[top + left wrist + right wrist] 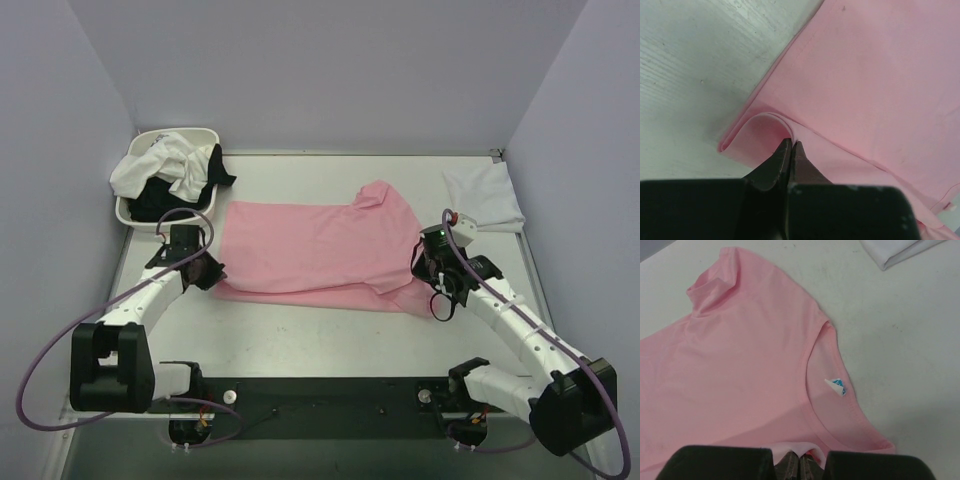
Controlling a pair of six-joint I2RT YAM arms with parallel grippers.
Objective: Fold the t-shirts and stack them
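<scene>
A light pink t-shirt (320, 250) lies spread across the table's middle, its near edge folded over. My left gripper (212, 272) is shut on the shirt's near left hem; in the left wrist view the fabric (865, 85) rises in a fold at the closed tips (791, 145). My right gripper (425, 268) is shut on the shirt's right side by the collar; the right wrist view shows the neckline and label (836, 386) with pink cloth pinched at the tips (799, 460). A folded white t-shirt (485, 195) lies at the far right. White and black t-shirts (170, 172) are heaped in the basin.
A white oval plastic basin (135, 215) stands at the far left corner. Grey walls close in the table on three sides. A black strip (330, 395) runs along the near edge between the arm bases.
</scene>
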